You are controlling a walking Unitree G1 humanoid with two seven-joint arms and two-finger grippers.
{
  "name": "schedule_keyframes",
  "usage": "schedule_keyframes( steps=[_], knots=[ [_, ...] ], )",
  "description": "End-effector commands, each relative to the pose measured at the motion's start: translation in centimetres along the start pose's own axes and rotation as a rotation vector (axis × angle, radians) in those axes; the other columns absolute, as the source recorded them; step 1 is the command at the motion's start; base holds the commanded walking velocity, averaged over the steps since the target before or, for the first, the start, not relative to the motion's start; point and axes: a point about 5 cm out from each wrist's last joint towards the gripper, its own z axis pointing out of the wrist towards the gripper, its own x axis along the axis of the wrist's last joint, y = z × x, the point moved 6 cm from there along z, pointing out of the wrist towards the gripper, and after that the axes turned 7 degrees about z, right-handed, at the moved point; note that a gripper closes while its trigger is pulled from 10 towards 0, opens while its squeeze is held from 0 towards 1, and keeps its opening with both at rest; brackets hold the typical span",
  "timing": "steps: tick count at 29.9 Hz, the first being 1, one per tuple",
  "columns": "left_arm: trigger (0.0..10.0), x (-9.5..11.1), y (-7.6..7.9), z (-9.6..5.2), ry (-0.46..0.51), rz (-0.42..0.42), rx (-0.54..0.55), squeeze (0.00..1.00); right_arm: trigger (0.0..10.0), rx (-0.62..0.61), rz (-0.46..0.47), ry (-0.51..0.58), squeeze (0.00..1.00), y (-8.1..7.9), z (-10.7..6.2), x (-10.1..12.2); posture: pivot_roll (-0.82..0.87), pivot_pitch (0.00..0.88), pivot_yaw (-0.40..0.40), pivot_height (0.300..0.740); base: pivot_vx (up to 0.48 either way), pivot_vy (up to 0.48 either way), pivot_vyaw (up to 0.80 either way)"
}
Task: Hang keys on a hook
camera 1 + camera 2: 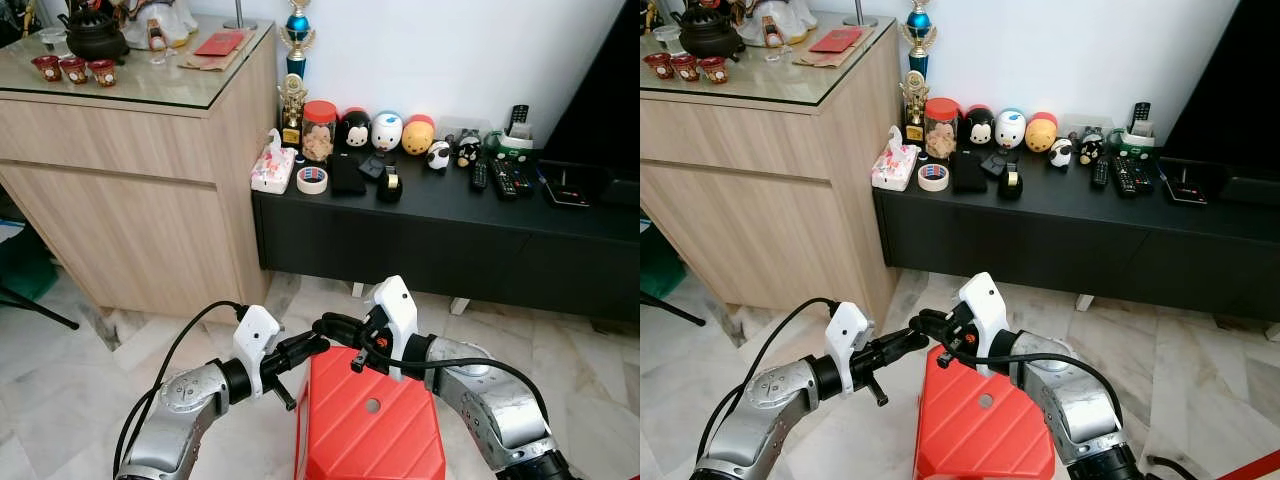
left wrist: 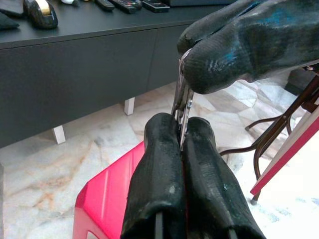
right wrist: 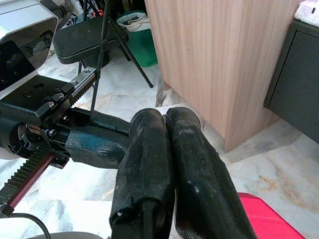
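A thin metal key ring (image 2: 181, 97) is pinched between the tips of both grippers, and little of the keys themselves can be made out. My left gripper (image 1: 316, 346) reaches in from the left and is shut on the ring's lower part. Coming from the right, my right gripper (image 1: 326, 325) is shut on its upper part, and its fingers (image 2: 224, 45) sit just above the left fingers (image 2: 159, 169). The two grippers meet tip to tip over a red plastic stool (image 1: 370, 420). In the right wrist view the right fingers (image 3: 149, 164) press together just above the left gripper's fingers (image 3: 94, 142).
A low black cabinet (image 1: 450, 240) stands ahead against the white wall, carrying toy figures, a jar, tape rolls and remotes. A wooden sideboard (image 1: 120, 200) with a glass top and tea set is at the left. Marble floor lies between.
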Motion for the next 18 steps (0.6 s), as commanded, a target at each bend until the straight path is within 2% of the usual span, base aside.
schedule_keyframes(
  steps=[1, 14, 15, 18],
  knots=[
    [0.0, -0.1, -1.0, -0.5, 0.000, 0.006, 0.045, 0.00, 10.0, -0.009, 0.018, -0.029, 0.00, 0.4, -0.3, -0.8, 0.06, 0.021, -0.077, 0.740, 0.000, 0.000, 0.00],
    [0.0, -0.2, -0.9, -0.6, -0.001, 0.007, 0.034, 0.00, 10.0, -0.043, 0.008, -0.046, 0.00, 1.1, -0.3, -1.2, 0.06, 0.020, -0.077, 0.740, 0.000, 0.000, 0.00],
    [0.0, -0.2, -0.8, -0.6, -0.004, 0.008, 0.030, 0.00, 10.0, -0.048, 0.004, -0.047, 1.00, 1.2, -0.3, -1.2, 0.06, 0.020, -0.076, 0.740, 0.000, 0.000, 0.00],
    [0.0, -0.2, -0.7, -0.5, -0.007, 0.008, 0.019, 0.00, 10.0, -0.064, -0.003, -0.047, 1.00, 1.4, -0.3, -1.2, 0.06, 0.021, -0.076, 0.740, 0.000, 0.000, 0.00]
  ],
)
